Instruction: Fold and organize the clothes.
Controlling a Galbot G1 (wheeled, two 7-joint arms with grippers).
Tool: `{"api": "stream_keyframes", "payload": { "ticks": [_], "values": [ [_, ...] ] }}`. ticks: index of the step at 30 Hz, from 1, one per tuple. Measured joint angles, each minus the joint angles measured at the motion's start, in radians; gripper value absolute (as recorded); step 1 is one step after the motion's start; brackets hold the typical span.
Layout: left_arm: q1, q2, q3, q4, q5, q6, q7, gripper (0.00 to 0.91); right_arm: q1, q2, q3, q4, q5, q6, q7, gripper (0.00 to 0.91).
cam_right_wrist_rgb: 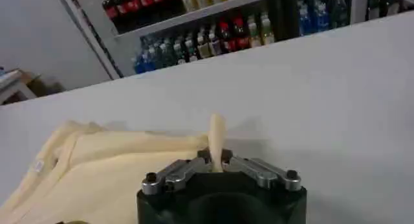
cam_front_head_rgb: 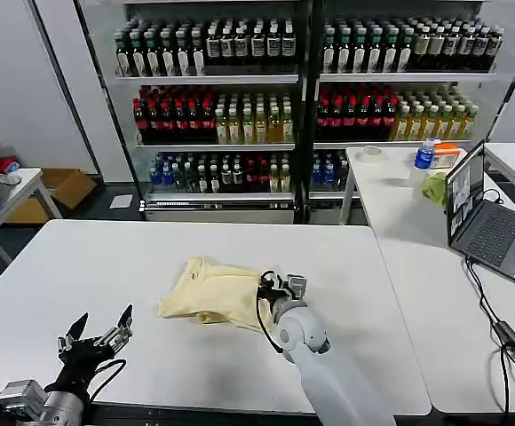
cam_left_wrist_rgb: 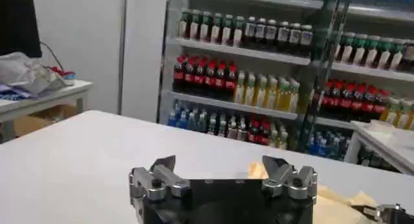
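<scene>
Right wrist view first: we see our right gripper [cam_right_wrist_rgb: 217, 162] pressed together on a pinched ridge of the T-shirt [cam_right_wrist_rgb: 116, 173], the cream fabric standing up in a small peak between the fingers. That grip sits at the shirt's edge, which we judge suits lifting or drawing a flap over for a fold. From the head view, the right gripper [cam_front_head_rgb: 278, 289] meets the garment's right side, and the T-shirt [cam_front_head_rgb: 217, 291] lies partly bunched near the middle of the white table [cam_front_head_rgb: 106, 266]. Our left gripper [cam_front_head_rgb: 96, 338] waits near the table's front left corner, fingers spread and holding nothing, well apart from the cloth, probably keeping clear while one arm works.
</scene>
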Motion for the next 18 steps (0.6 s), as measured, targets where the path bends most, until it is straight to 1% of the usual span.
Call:
{"api": "stream_keyframes", "payload": {
  "ticks": [1, 2, 7, 9, 14, 18],
  "values": [
    [-0.002, 0.001, 0.002, 0.002, 0.000, 0.000, 0.000, 0.907, 0.004, -0.003, -0.001, -0.004, -0.012, 0.000, -0.010, 0.292],
    [-0.003, 0.003, 0.004, 0.003, -0.001, 0.001, 0.000, 0.907, 0.008, -0.007, -0.002, -0.006, -0.022, -0.001, -0.020, 0.907],
    [-0.011, 0.008, 0.011, 0.009, -0.004, 0.003, 0.001, 0.907, 0.012, -0.028, -0.013, -0.005, -0.092, -0.002, -0.077, 0.907],
    [-0.016, 0.011, 0.011, 0.011, -0.008, 0.003, 0.001, 0.907, 0.007, -0.038, -0.016, 0.004, -0.131, 0.012, -0.099, 0.907],
    [-0.030, 0.022, 0.015, 0.022, -0.017, 0.003, 0.001, 0.907, -0.032, -0.072, -0.011, 0.054, -0.245, 0.086, -0.139, 0.907],
    [-0.041, 0.033, 0.021, 0.030, -0.017, 0.003, 0.001, 0.907, -0.089, -0.104, -0.002, 0.119, -0.334, 0.156, -0.156, 0.907]
  ]
}}
